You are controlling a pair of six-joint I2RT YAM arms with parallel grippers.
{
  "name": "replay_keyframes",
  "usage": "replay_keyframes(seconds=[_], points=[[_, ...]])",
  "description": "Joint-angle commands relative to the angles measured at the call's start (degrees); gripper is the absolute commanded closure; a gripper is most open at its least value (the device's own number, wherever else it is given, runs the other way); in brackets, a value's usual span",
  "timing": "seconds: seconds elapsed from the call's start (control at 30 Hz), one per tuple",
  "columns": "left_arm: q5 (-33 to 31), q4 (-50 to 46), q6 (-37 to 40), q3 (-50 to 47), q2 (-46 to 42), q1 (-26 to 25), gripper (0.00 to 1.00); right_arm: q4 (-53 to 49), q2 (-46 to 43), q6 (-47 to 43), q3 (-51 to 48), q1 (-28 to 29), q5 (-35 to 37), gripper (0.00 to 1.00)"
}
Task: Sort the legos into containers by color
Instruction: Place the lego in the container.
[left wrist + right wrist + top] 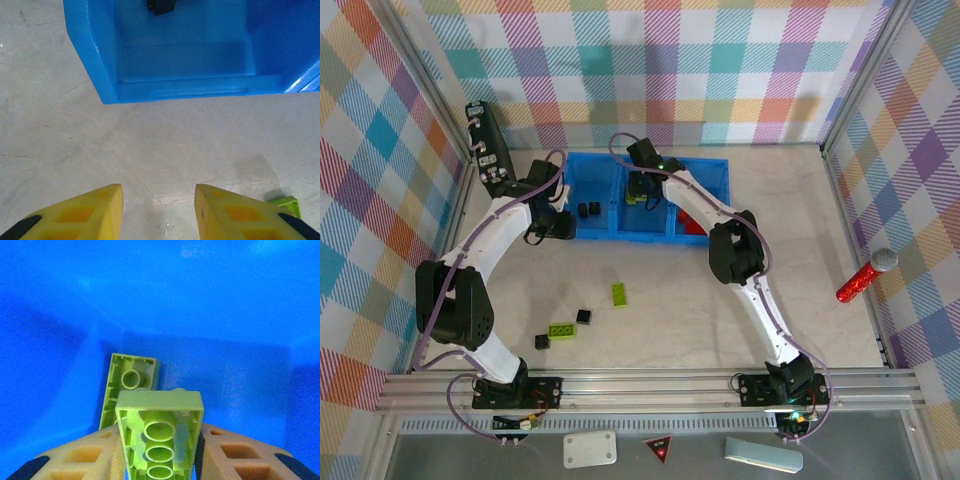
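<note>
- Jaws of right gripper pinch a lime-green brick (underside showing) inside the blue tray.
- Left gripper stands slightly parted, empty, near the tray's corner.

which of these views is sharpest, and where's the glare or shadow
Top external: even light, crisp, only soft shadows. Left wrist: veining in the table is sharp, with a faint shadow beside the green brick. Right wrist: the held lime brick is clear, the blue tray behind it hazy with pale glare at the top.
</note>
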Motion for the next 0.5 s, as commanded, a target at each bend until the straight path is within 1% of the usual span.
replay_keyframes(seconds=[0.0, 0.2, 0.37, 0.47], points=[[-0.6, 0.8, 0.5, -0.6, 0.4, 0.6, 0.58, 3.5, 2.0, 1.2, 1.9, -0.4, 1.0, 0.62], [-0.2, 0.6, 0.5, -0.4, 0.7, 0.6, 0.58, 3.6, 2.7, 1.8, 2.4, -0.4, 1.7, 0.59], [0.1, 0.4, 0.4, -0.2, 1.0, 0.6, 0.59, 2.8, 2.1, 1.7, 2.5, -0.4, 2.8, 0.53], [0.2, 0.5, 0.5, -0.2, 1.0, 0.6, 0.58, 3.0, 1.5, 1.5, 2.5, -0.3, 2.9, 0.51]])
